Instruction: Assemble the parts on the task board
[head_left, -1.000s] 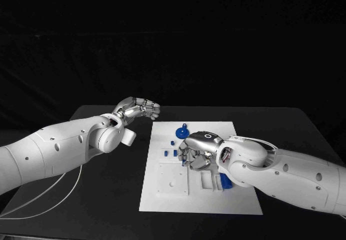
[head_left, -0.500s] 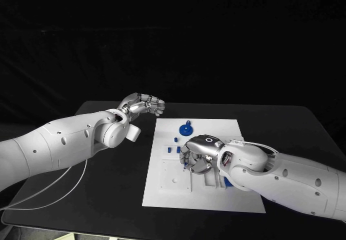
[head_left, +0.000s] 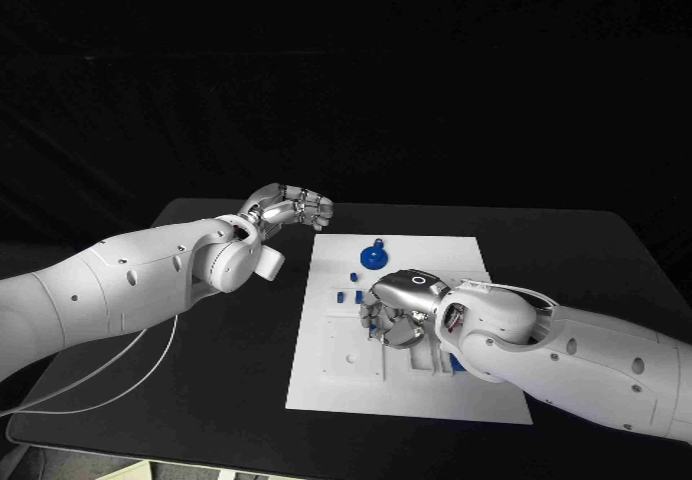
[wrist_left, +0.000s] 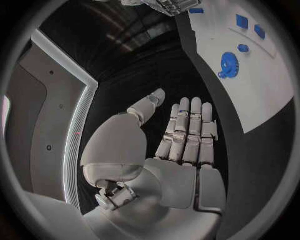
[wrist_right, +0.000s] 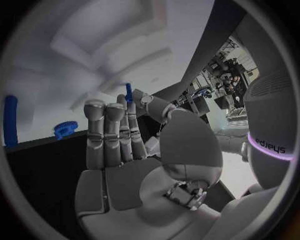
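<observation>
The left hand (head_left: 293, 209) hangs above the table (head_left: 188, 330) near its far edge, just off the task board's far left corner. In the left wrist view its fingers (wrist_left: 187, 130) lie straight and side by side, the thumb standing apart, with nothing in the palm. Since a second ago it has hardly moved.

The task board (head_left: 346, 385) lies in the middle of the table. A blue gear part (head_left: 368, 261) sits near its far edge, with a few small blue parts (head_left: 348, 289) just nearer the robot, all where they were earlier. A blue cylinder (head_left: 450, 362) stands at the board's right side, largely covered by the right arm.

The right hand (head_left: 398, 310) is lowered over the middle of the board, fingers bent well above its surface. In the right wrist view a thin blue peg (wrist_right: 128, 93) shows between the thumb and the fingertips, so the hand seems to pinch it, though the contact is hard to make out. The hand sits where it did half a second ago.

No readable writing shows on the board or parts; the right wrist view shows small, inverted lettering on the robot's body, reading "sharpa".
</observation>
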